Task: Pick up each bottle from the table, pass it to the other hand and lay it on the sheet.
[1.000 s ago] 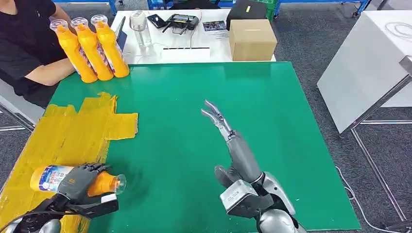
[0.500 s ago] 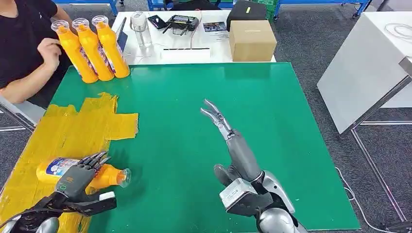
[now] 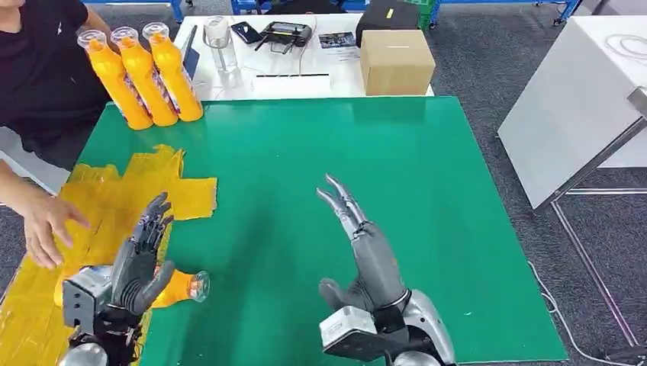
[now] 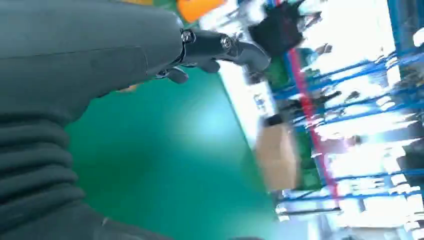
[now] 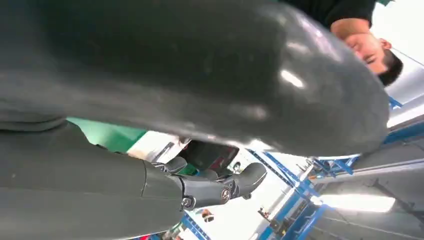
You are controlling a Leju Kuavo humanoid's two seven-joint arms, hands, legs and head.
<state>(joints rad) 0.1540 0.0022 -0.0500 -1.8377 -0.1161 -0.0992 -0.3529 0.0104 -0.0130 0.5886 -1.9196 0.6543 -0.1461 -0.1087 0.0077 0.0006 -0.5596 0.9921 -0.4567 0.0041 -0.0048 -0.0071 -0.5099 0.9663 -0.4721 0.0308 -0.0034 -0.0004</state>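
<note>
Green table [image 3: 427, 198] carries the work area; all positions below are taken from it. Crumpled yellow sheet [image 3: 114, 206] is taped over the table's near-left part, reaching to its left edge. White side table [image 3: 305, 76] butts against the far edge of the green table and bears a brown cardboard box [image 3: 396, 61], a clear lidded cup [image 3: 218, 34] and dark handheld devices [image 3: 284, 32]. Person in a black top sits at the far-left corner of the green table, one bare hand [image 3: 46, 229] spread over the left part of the yellow sheet. Three upright orange plastic bottles with clear caps [image 3: 145, 72] stand in a tight row at the far-left corner of the green table, touching each other. Right hand [image 3: 366, 244] is raised above the near-middle of the green table, palm on edge, fingers [image 3: 339, 198] straight and spread a little, holding nothing. Left hand [image 3: 141, 259] is raised above the near-left part of the table, fingers extended and apart, empty; the left wrist view agrees, its fingertips [image 4: 240, 47] holding nothing. One orange bottle with a blue-and-white label [image 3: 179, 287] lies on its side on the yellow sheet at its near right edge, cap toward the table's middle, partly hidden behind the left hand and not gripped by it.
</note>
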